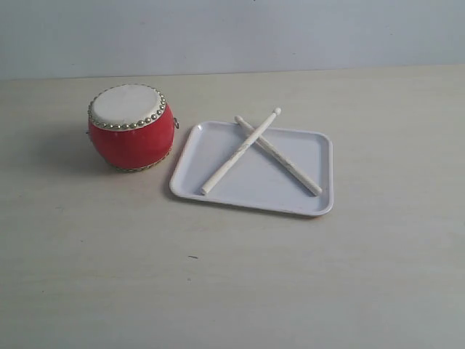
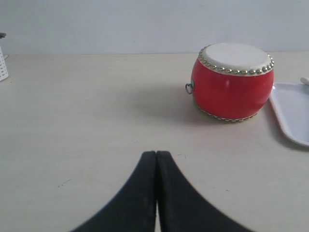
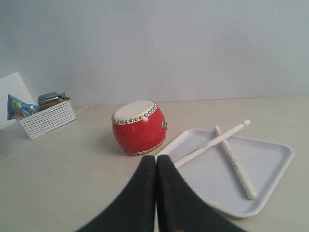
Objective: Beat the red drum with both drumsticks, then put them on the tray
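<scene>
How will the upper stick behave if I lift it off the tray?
The upper stick looks thin, round and rigid, so it probably rolls if nudged. It rests across the other stick, so lifting it may shift that one. The tray looks smooth; both could slide, though its rim should stop them.

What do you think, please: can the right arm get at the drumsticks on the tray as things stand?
Probably yes. The drumsticks lie crossed and uncovered on the tray, with the red drum off to one side, apart from them. The right gripper is shut, so it would have to open first.
</scene>
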Tool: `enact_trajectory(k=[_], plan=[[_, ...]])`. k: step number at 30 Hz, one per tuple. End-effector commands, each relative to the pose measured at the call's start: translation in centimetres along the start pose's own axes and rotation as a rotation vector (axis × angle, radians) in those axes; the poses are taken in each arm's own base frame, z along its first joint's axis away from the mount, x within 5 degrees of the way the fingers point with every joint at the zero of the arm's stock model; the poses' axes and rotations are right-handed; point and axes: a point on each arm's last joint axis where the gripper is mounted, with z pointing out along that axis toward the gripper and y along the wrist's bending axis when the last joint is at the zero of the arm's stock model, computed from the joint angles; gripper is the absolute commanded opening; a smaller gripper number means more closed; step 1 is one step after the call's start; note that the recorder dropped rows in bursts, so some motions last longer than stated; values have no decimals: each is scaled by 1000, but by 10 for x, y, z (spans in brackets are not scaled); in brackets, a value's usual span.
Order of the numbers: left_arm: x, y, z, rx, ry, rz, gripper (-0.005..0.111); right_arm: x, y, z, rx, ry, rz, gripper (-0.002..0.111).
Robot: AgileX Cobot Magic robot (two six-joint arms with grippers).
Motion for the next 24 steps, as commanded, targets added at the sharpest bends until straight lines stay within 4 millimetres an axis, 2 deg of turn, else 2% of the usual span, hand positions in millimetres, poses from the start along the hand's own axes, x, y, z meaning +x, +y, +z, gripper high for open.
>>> enact_trajectory(k=[1,24], plan=[[0,0,0,-3,-7,-2,0,0,-1,0,7,-11,1,0],[0,0,0,-3,-7,-2,0,0,-1,0,14,-7,-23,0]])
